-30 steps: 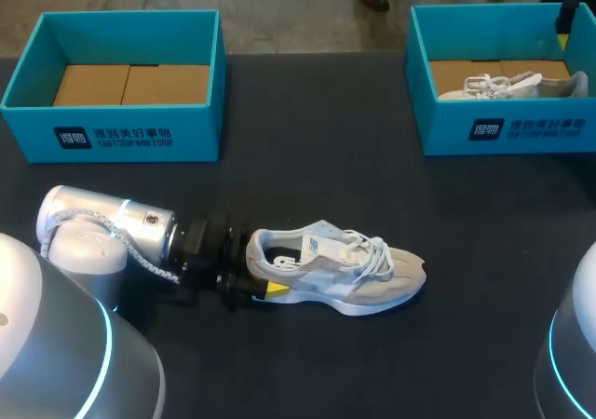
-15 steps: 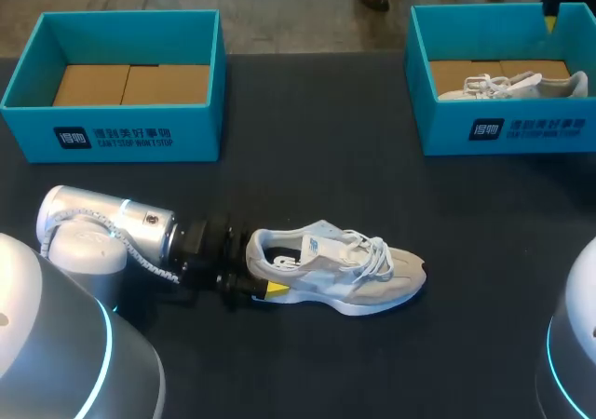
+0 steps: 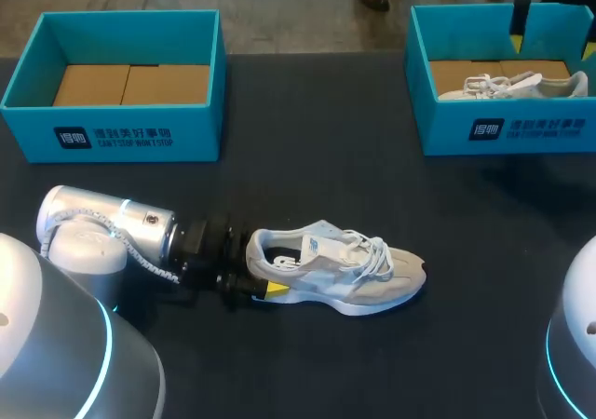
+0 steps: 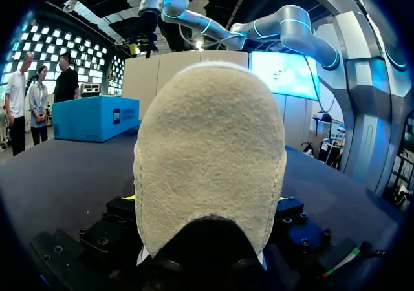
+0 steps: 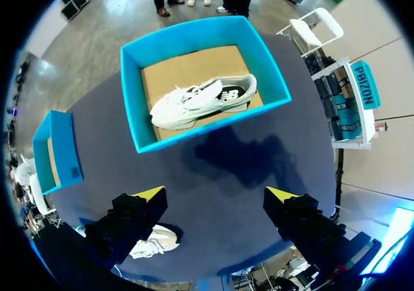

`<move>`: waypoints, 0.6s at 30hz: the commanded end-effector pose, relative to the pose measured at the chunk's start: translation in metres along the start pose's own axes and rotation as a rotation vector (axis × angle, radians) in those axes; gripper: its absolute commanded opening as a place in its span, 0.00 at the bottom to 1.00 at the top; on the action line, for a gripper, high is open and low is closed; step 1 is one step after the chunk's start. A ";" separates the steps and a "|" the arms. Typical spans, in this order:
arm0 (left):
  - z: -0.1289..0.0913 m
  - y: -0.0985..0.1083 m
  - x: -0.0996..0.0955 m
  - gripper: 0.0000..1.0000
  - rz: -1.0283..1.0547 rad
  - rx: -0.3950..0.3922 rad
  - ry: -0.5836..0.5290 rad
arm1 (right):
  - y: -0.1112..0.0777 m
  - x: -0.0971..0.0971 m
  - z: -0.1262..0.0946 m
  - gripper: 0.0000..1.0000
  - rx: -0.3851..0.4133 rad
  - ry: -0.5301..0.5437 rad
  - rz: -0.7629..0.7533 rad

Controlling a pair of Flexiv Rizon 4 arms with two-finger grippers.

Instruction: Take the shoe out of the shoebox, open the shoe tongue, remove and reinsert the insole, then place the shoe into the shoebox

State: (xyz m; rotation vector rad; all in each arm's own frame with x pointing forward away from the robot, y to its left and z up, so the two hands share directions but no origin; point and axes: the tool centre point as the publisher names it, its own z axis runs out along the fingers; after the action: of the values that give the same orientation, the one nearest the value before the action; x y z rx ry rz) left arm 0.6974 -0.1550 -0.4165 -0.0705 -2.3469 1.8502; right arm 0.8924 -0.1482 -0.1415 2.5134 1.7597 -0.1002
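Shoe (image 3: pixel 335 272) sits upright on the dark surface (image 3: pixel 307 158), its heel clamped by the left gripper (image 3: pixel 263 272). The right gripper (image 5: pixel 215 194) hangs wide open, high above the surface, facing a shoebox (image 5: pixel 132 97).

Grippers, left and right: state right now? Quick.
Left gripper: closed on the heel of the shoe.
Right gripper: open, holding nothing.

A dark, matte table (image 3: pixel 317 140) stretches from side to side in the head view, its far edge straight and its top evenly lit, with a soft shadow (image 5: pixel 236 155) on it in the right wrist view.
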 end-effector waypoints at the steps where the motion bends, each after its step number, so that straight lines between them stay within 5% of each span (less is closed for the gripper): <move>1: 0.000 0.003 0.001 0.00 0.000 -0.001 -0.002 | -0.001 -0.002 0.001 1.00 -0.003 0.004 0.001; 6: 0.000 0.003 0.001 0.00 0.000 -0.001 -0.002 | -0.001 -0.002 0.001 1.00 -0.003 0.004 0.001; 8: 0.000 0.003 0.001 0.00 0.000 -0.001 -0.002 | -0.008 0.017 -0.012 1.00 -0.018 -0.037 0.031; 18: 0.000 0.003 0.001 0.00 0.000 -0.001 -0.002 | -0.116 0.098 0.002 1.00 -0.005 -0.020 0.010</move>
State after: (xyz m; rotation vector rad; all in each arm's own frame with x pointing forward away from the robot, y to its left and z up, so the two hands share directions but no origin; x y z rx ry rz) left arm 0.6973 -0.1550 -0.4165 -0.0708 -2.3469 1.8501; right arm 0.8386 -0.0425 -0.1389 2.5223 1.7713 -0.1389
